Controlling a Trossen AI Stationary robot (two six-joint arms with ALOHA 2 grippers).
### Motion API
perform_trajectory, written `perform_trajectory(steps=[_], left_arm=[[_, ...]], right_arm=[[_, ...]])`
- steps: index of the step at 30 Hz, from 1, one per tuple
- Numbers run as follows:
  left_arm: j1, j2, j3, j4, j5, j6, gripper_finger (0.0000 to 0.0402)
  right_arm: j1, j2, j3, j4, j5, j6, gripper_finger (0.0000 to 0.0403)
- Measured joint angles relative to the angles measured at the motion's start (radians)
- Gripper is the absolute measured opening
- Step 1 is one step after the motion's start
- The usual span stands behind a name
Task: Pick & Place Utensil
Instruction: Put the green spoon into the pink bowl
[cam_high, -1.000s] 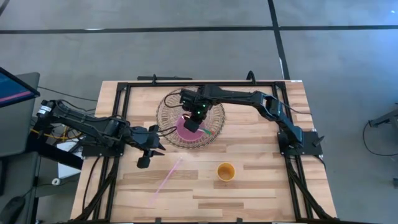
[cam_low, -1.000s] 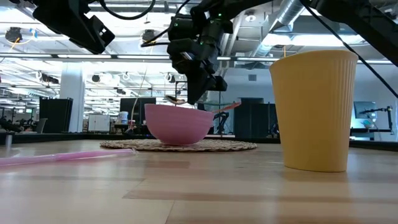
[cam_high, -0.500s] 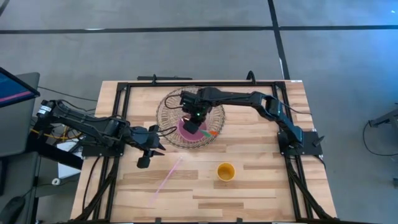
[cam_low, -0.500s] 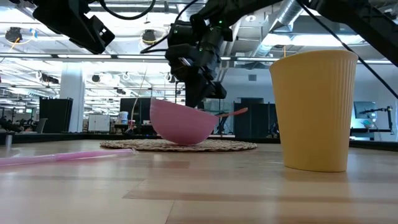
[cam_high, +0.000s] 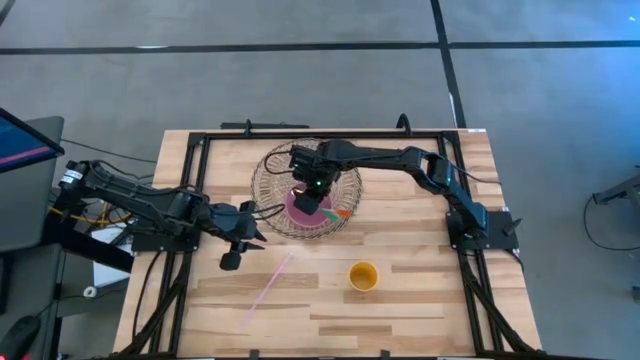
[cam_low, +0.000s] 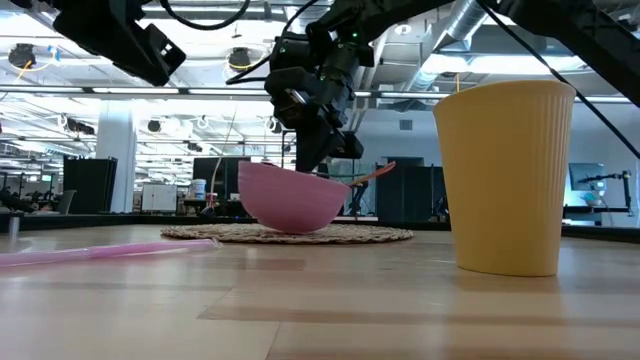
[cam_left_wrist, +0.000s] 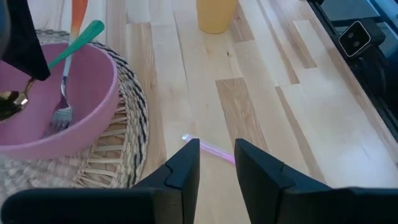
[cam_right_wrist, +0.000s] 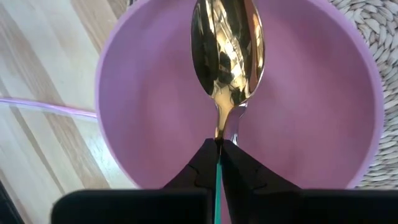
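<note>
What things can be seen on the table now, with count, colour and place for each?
bowl: one, pink, on the mat, tilted in the low view
mat: one, woven straw, far middle of the table
spoon: one, gold, held over the bowl
fork: one, metal with orange handle, inside the bowl
cup: one, yellow, near side of the table
straw: one, pink, lying left of the cup
right claw: shut on the spoon, above the bowl
left claw: open, waiting over the table's left side
</note>
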Motion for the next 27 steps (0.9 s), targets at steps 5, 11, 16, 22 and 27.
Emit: perform_trajectory(steps=[5, 11, 16, 22, 27], left_arm=[[0.003, 0.052, -0.026, 0.211, -0.176, 0.086, 0.0102], [0.091, 0.185, -0.096, 0.444, -0.293, 0.222, 0.0102], [0.226, 0.302, -0.100, 0.461, -0.292, 0.154, 0.0102], [0.323, 0.389, -0.100, 0.467, -0.196, 0.118, 0.0088], [0.330, 0.385, -0.100, 0.465, -0.195, 0.128, 0.0046]], right_arm=[[0.000, 0.000, 0.000, 0.001, 0.000, 0.000, 0.0007], [0.000, 0.000, 0.000, 0.005, 0.000, 0.000, 0.0007], [0.000, 0.000, 0.000, 0.005, 0.000, 0.000, 0.0007], [0.001, 0.000, 0.000, -0.007, -0.042, 0.045, 0.0007], [0.017, 0.000, 0.000, -0.012, -0.105, 0.111, 0.0007]])
